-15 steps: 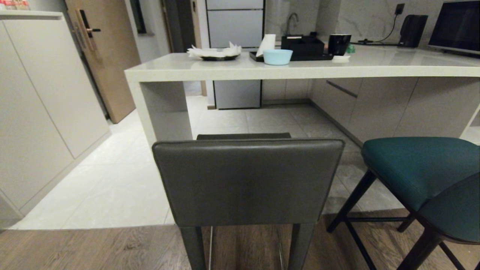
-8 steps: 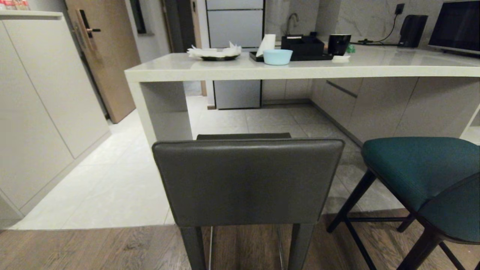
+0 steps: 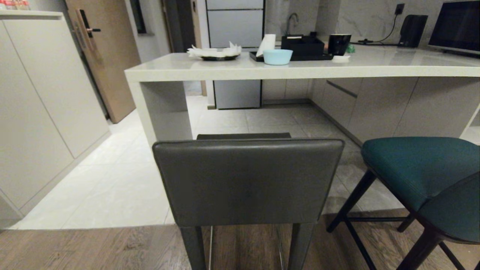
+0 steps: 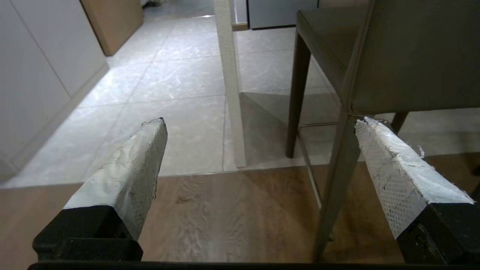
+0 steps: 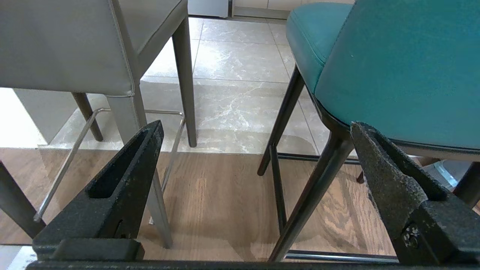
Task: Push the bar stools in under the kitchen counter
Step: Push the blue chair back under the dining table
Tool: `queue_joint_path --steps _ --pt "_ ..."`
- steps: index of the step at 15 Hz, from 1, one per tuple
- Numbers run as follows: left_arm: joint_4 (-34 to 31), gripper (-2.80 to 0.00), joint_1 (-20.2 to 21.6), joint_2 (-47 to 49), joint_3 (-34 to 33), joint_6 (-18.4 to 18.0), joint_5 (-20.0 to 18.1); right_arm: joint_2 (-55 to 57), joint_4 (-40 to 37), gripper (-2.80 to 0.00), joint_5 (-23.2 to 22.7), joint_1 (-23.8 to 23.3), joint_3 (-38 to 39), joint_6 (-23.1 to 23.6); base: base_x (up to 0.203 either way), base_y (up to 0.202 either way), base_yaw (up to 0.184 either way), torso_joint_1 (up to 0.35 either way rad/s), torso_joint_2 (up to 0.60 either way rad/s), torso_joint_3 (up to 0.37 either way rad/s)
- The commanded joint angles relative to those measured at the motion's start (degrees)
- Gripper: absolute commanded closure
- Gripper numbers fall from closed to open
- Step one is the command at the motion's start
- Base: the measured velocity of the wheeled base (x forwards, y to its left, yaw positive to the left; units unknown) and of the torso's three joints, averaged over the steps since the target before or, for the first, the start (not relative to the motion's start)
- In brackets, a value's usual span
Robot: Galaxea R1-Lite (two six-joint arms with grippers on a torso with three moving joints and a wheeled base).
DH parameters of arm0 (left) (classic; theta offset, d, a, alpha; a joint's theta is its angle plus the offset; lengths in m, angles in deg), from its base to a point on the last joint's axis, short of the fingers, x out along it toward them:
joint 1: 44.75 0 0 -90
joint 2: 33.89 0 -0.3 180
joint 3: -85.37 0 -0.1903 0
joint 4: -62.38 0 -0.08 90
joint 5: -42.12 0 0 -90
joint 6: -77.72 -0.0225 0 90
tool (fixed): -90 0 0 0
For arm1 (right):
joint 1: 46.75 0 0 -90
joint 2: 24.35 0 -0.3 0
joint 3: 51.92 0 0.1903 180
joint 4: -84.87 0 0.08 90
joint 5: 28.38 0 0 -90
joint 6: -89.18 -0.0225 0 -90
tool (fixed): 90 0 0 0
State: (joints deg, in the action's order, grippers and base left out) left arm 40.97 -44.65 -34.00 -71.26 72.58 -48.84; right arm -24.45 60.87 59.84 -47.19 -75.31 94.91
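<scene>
1. Nothing has shifted in the head view since the earlier frames: both stools and the items on the table stand as they stood a second ago.
2. The grey-brown stool (image 3: 247, 180) stands directly ahead, flat rectangular back toward the camera, seat facing the kitchen counter (image 3: 300, 69). It stands clear of the table edge, not tucked under it.
3. The teal stool (image 3: 420, 168) stands just beside the grey-brown stool on the robot's right, also out from under the table. Its black legs rest where the wooden floor (image 3: 93, 247) meets the pale tiled floor (image 3: 120, 187).
4. The left gripper (image 4: 258, 123) is low, behind the left rear leg of the grey-brown stool; its jaws stand wide apart and hold nothing. Its taped fingers (image 4: 131, 168) touch no part of the stool.
5. The right gripper (image 5: 255, 127) is low, between the two stools; its jaws stand wide apart and empty. The grey-brown stool's back lies to one side of it, the teal seat to the other.
6. On the table stand a light blue bowl (image 3: 277, 57), a dark plate of white paper (image 3: 215, 52), a black tray (image 3: 300, 48) and a black cup (image 3: 339, 44).
</scene>
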Motion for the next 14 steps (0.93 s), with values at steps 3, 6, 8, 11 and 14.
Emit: queue_joint_path --steps 3,6,8,11,14 --pt "0.07 -2.80 -0.01 0.02 -1.14 0.22 0.00 0.10 -0.13 -2.80 0.14 0.00 0.03 0.29 0.000 0.000 0.000 0.000 0.00 0.000" --pt "0.07 -2.80 -0.01 0.02 -1.14 0.40 0.17 0.10 -0.16 -2.80 0.10 0.00 0.11 0.86 0.000 0.000 0.000 0.000 0.00 0.000" --pt "0.07 -2.80 -0.01 0.02 -1.14 0.61 0.17 0.10 -0.16 -2.80 0.16 0.00 0.11 0.60 0.000 0.000 0.000 0.000 0.00 0.000" --pt "0.25 0.00 -0.01 0.02 -1.14 3.74 0.70 0.10 -0.16 0.00 0.35 0.02 0.11 0.10 0.000 0.000 0.000 0.000 0.00 0.000" --pt "0.34 0.00 -0.01 0.02 -1.14 4.26 0.79 0.10 -0.07 0.00 0.90 0.07 0.11 -1.07 0.000 0.000 0.000 0.000 0.00 0.000"
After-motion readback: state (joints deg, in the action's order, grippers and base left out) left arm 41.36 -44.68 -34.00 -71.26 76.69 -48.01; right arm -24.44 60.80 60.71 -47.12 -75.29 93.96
